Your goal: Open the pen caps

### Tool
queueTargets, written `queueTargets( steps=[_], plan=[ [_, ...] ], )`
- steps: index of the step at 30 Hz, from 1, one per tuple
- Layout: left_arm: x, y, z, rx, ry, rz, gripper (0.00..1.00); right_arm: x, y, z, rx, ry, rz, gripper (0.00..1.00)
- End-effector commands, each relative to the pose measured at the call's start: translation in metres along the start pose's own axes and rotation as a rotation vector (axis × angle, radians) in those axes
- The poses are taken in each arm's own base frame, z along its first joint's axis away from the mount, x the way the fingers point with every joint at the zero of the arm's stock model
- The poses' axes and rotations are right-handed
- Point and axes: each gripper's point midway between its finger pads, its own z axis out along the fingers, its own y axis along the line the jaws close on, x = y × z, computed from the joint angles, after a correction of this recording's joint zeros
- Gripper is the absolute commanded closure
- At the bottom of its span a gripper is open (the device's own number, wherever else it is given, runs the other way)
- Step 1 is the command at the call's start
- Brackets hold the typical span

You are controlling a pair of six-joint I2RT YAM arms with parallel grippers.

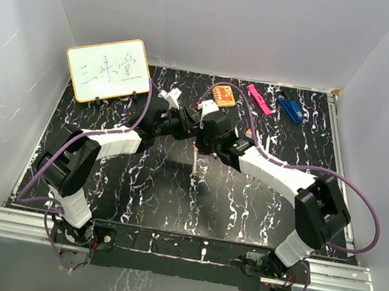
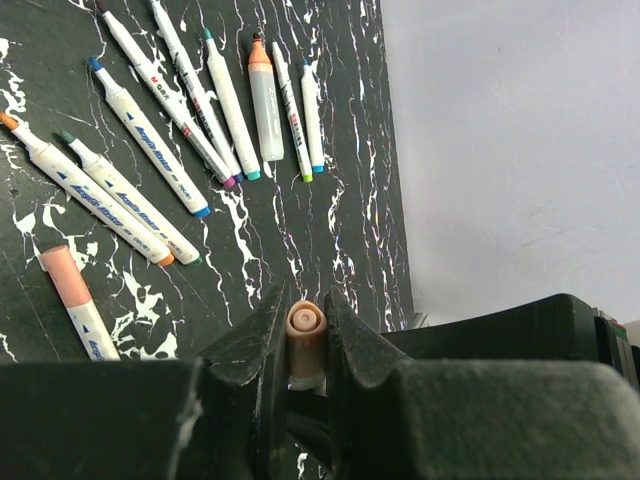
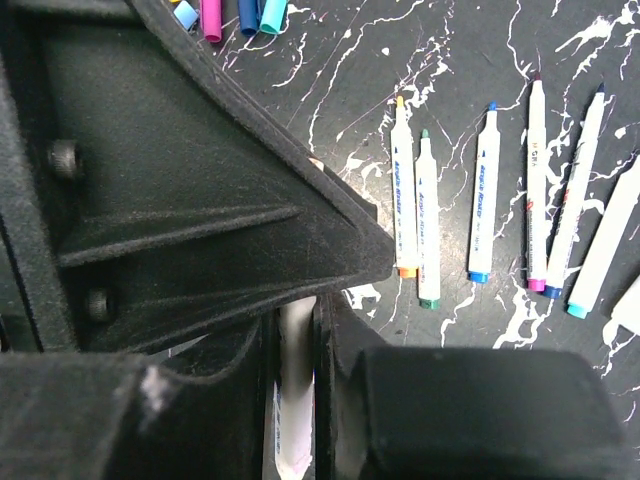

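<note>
White-shelled, black-jointed left arm [image 1: 116,143] and right arm [image 1: 280,172] carried purple cables [image 1: 146,107]; left gripper [image 2: 305,297] and right gripper [image 3: 297,330] were matte black plastic.

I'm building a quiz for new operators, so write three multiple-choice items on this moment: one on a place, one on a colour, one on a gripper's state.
1. In the top view, where does the pink clip lie? A at the near edge; B at the far side, between the orange card and the blue clip; C dead centre.
2. What colour is the end of the pen in the left gripper? A blue; B green; C peach.
3. How is the left gripper? A wide open; B shut on the pen; C out of view.
Key: B, it lies between them; C, the left wrist view shows peach; B, its jaws clamp the pen.
</note>
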Motion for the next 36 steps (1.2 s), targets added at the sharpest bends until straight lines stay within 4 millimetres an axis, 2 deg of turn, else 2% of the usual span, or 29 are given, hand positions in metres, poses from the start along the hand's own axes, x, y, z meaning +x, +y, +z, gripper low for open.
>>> queueTargets(
  steps=[1, 5, 11, 12, 16, 20, 24, 29, 33, 36],
  plan=[
    [-0.004, -0.022, -0.010, 0.033, -0.010, 0.050, 1.00, -0.047, 0.008, -0.007, -0.017, -0.130, 0.004, 1.00],
    [-0.020, -0.003, -0.007, -0.100, -0.049, 0.091, 1.00, -0.033, 0.007, -0.011, -0.023, -0.087, 0.003, 1.00],
    [-0.073, 0.019, -0.001, -0.166, -0.133, 0.074, 1.00, 0.017, 0.003, -0.029, -0.037, -0.004, 0.043, 1.00],
    [-0.085, 0.023, -0.001, -0.179, -0.154, 0.074, 1.00, 0.020, 0.002, -0.037, -0.037, -0.012, 0.054, 1.00],
    [-0.107, 0.043, 0.001, -0.194, -0.185, 0.048, 1.00, 0.032, -0.004, -0.052, -0.023, -0.017, 0.080, 1.00],
    [-0.115, 0.046, -0.001, -0.195, -0.194, 0.044, 1.00, 0.033, -0.014, -0.056, 0.029, -0.023, 0.076, 1.00],
    [-0.113, 0.045, -0.015, -0.215, -0.196, 0.062, 1.00, 0.034, -0.032, -0.046, 0.128, -0.014, 0.070, 1.00],
    [-0.105, 0.060, -0.043, -0.256, -0.199, 0.045, 1.00, 0.036, -0.047, -0.023, 0.198, 0.008, 0.039, 1.00],
    [-0.101, 0.082, -0.072, -0.308, -0.212, 0.011, 1.00, 0.024, -0.051, -0.007, 0.197, -0.028, 0.013, 1.00],
    [-0.100, 0.096, -0.090, -0.337, -0.228, -0.010, 1.00, 0.012, -0.048, 0.002, 0.168, -0.069, -0.022, 1.00]
  ],
)
